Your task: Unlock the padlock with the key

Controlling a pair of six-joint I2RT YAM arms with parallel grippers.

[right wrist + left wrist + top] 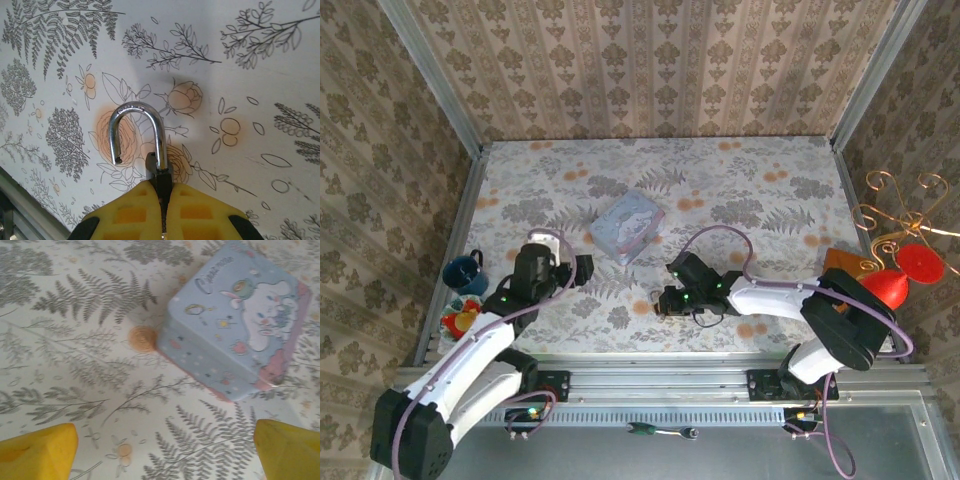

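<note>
One padlock [160, 142], apparently already unlocked, held over a floral table [770, 200].
At five o'clock from the pastel tin [627, 225], the right gripper [162, 197] is pinched tight on the padlock's dark body, and the shackle [131, 107] stands swung free at one end. At eight o'clock, the left gripper [164, 452] gapes wide, holding nothing. Little seems left to do.

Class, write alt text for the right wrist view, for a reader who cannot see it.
The right gripper, shut, holds the padlock between yellow fingers; its silver shackle arches up with one end free. Behind lies a white tablecloth printed with ferns and flowers.
</note>
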